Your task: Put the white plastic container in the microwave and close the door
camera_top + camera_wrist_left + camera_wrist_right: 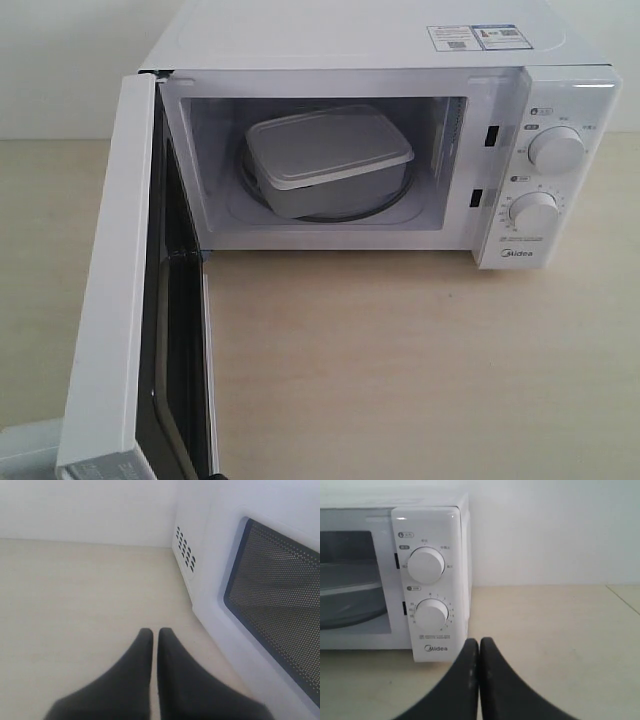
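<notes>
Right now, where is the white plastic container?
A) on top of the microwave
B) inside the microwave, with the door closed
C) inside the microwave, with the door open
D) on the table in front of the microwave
C: the white plastic container sits lidded inside the cavity of the microwave, and the door stands swung wide open.

Ext cam: above microwave (350, 40) front, facing cavity. L wrist: close by door (215, 595). R wrist: low, facing dial panel (431, 582); ext shares.
</notes>
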Robot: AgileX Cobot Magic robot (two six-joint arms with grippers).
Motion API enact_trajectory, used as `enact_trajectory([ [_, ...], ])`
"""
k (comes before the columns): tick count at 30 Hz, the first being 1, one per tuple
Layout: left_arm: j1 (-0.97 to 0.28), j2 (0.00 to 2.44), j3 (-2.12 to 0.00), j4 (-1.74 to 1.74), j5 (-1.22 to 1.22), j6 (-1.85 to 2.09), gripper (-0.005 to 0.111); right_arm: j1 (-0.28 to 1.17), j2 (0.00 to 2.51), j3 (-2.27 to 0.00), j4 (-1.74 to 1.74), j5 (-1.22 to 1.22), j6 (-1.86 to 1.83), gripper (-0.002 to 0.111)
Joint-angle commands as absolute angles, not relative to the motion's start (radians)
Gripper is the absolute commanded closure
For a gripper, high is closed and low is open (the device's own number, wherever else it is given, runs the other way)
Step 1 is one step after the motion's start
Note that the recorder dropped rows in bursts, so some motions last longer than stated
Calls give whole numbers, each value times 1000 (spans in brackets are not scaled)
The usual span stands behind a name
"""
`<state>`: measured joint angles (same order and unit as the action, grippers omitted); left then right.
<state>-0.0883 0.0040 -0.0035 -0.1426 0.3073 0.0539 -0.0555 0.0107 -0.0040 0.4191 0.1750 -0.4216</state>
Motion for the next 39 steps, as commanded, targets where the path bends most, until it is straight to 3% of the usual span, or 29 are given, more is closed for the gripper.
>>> enact_trajectory([
  [1, -91, 0, 0, -138, 307, 53, 102, -59, 0, 0, 409, 237, -425, 109],
  [26, -91, 0, 0, -138, 307, 53, 102, -59, 0, 0, 409, 371, -389, 109],
  [39, -91, 0, 0, -138, 307, 53, 102, -59, 0, 0, 144, 356, -104, 109],
])
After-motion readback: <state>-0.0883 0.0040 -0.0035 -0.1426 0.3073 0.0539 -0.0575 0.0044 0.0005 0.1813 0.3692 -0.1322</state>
